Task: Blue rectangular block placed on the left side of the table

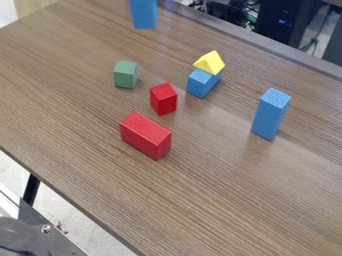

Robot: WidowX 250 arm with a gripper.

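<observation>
Whether my hand is clenched, I can't tell.
A tall blue wooden block stands right of the oblong red block.

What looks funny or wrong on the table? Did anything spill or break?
Nothing stands out. I see no spill and no broken block. The yellow block rests on a low blue block, and the tall blue block at the right stands upright.

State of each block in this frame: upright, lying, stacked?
Right blue block: upright
Top-edge blue block: partly cut off
Yellow prism: stacked on blue block
Blue block beneath it: lying, topped
Long red block: lying
Small red block: nothing on top
Green block: nothing on top
</observation>
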